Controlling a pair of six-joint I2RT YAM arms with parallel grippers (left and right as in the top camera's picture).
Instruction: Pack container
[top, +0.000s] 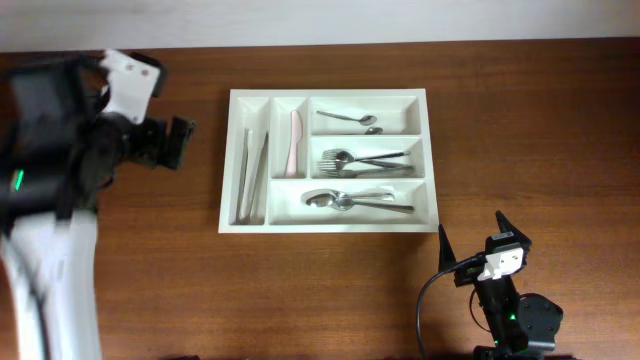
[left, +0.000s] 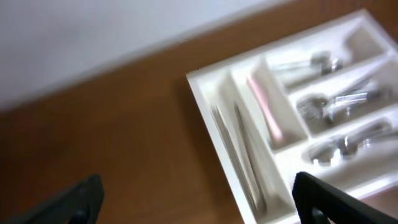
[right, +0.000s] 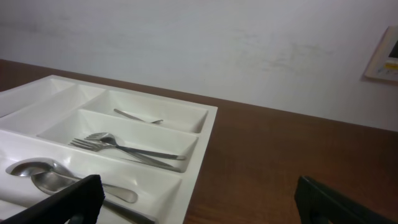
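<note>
The container is a white cutlery tray in the middle of the table. Its narrow compartments hold two long silver pieces and a pink utensil. Its long compartments hold small spoons, forks and large spoons. My left gripper hovers left of the tray, open and empty. The blurred left wrist view shows the container's left end between and beyond its open gripper. My right gripper stands open in front of the tray's right corner. The right wrist view shows the container's corner between its wide-apart fingers.
Bare brown wood surrounds the tray on all sides. A white wall runs along the table's far edge. A black cable loops beside the right gripper's wrist.
</note>
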